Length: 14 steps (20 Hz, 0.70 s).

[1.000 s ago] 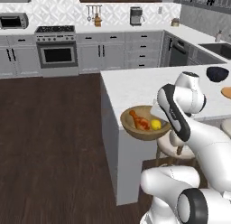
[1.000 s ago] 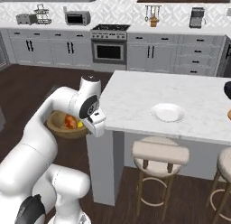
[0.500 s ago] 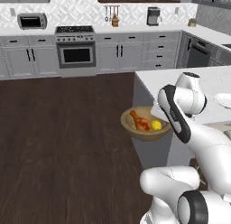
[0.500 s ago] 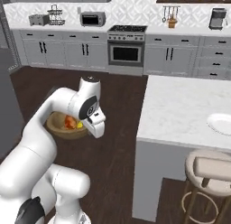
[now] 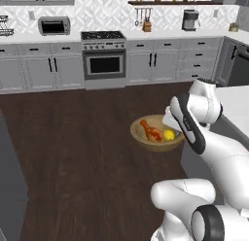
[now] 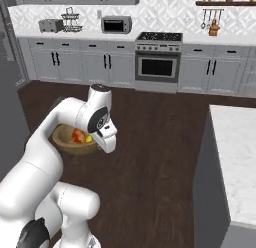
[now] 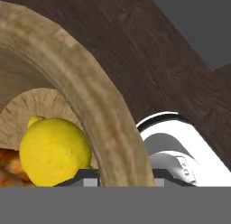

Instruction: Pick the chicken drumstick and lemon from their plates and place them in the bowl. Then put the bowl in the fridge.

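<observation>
Base has swung off the bench w/ my claw clamped on the bowl rim; chicken drumstick, lemon just inside—fridge next.

A wide tan-brown wooden bowl hangs above the dark wood floor, partly hidden behind the white arm. Inside sit an orange-brown drumstick and a small yellow lemon. A steel oven stands behind, a pale island counter at right.
</observation>
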{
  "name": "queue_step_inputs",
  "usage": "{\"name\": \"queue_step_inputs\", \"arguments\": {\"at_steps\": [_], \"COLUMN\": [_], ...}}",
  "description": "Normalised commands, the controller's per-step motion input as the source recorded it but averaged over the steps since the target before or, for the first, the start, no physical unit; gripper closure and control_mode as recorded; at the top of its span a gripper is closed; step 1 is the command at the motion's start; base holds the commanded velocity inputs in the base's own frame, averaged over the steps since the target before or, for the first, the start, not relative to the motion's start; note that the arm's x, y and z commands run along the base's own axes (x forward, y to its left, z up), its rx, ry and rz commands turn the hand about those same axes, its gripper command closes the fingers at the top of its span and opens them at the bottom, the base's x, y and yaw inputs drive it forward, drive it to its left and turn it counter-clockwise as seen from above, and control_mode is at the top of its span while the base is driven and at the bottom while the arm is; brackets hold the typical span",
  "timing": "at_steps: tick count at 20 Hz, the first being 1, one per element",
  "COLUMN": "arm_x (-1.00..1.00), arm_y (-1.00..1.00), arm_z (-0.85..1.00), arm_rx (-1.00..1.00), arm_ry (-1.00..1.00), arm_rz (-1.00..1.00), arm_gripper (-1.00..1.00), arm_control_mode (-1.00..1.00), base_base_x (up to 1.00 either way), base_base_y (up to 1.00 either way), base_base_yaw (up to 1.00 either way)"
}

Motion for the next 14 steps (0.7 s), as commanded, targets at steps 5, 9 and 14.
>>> {"name": "queue_step_inputs", "arguments": {"at_steps": [5, 9, 14], "arm_x": [0.00, 0.00, 0.00], "arm_y": [0.00, 0.00, 0.00], "arm_z": [0.00, 0.00, 0.00], "arm_rx": [0.00, 0.00, 0.00], "arm_ry": [0.00, 0.00, 0.00], "arm_rz": [0.00, 0.00, 0.00], "arm_gripper": [1.00, 1.00, 1.00], "arm_control_mode": [1.00, 1.00, 1.00], "base_base_x": [1.00, 1.00, 1.00], "base_base_y": [0.89, 0.46, 0.05], "base_base_yaw": [0.00, 0.00, 0.10]}}
